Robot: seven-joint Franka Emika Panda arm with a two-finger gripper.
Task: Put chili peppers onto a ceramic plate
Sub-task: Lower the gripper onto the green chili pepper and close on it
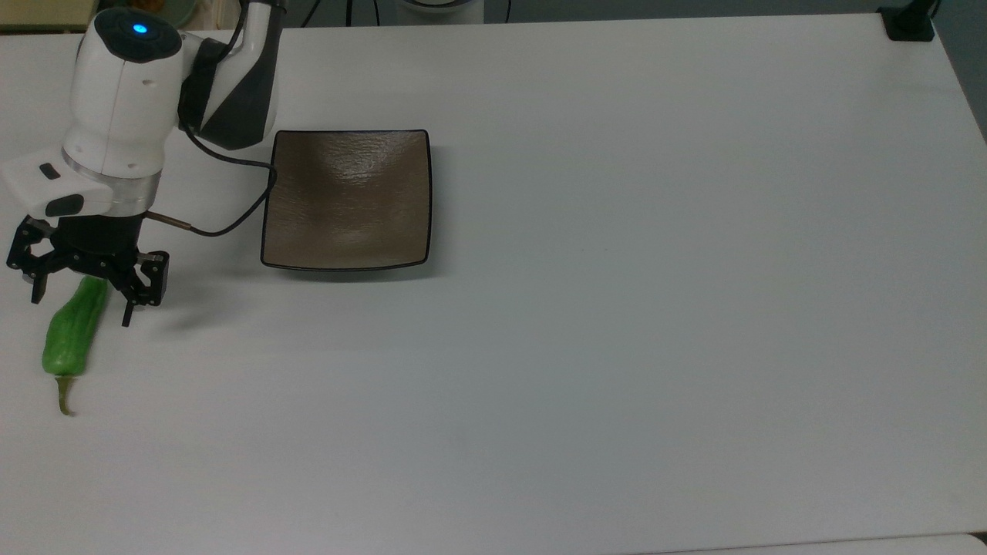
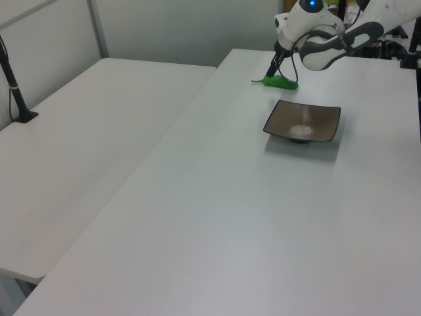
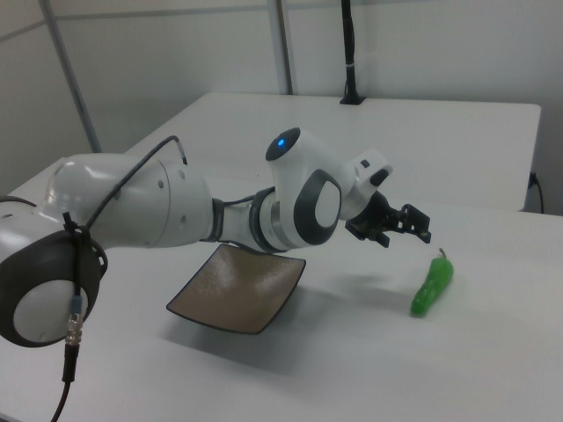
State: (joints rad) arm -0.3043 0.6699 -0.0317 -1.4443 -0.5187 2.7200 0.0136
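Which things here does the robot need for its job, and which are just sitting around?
For the job:
- chili pepper, lying on the table
- ceramic plate, nothing on it
- gripper, fingers open above the pepper's tip

Just there:
- white table
- black post on the neighbouring table

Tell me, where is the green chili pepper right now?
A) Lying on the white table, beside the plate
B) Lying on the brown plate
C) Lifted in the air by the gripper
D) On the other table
A: the chili pepper lies flat on the white table, apart from the bare ceramic plate, with the open gripper poised over its tip.
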